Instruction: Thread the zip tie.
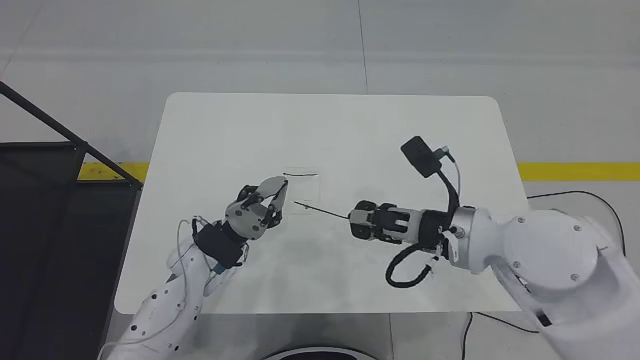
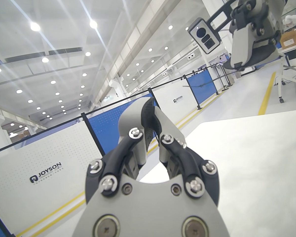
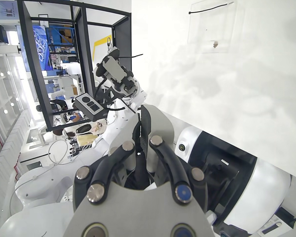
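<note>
My right gripper (image 1: 352, 218) is shut on one end of a thin black zip tie (image 1: 322, 209), held above the white table (image 1: 400, 140). The tie's free tip points at my left gripper (image 1: 277, 195), a short gap away. In the left wrist view the right gripper (image 2: 236, 66) hangs high, with the tie (image 2: 199, 85) sticking out of it. My left gripper (image 2: 151, 109) is shut. The right wrist view shows this left gripper (image 3: 114, 55) pinching a second black zip tie (image 3: 133, 55). The right gripper (image 3: 140, 117) clamps its own tie (image 3: 128, 106).
A small clear box (image 1: 302, 188) stands on the table just behind the two grippers, with another black zip tie (image 1: 302, 172) across its top edge. The right wrist view shows this box (image 3: 212, 23) and its tie (image 3: 207, 8). A black frame borders the table's left side.
</note>
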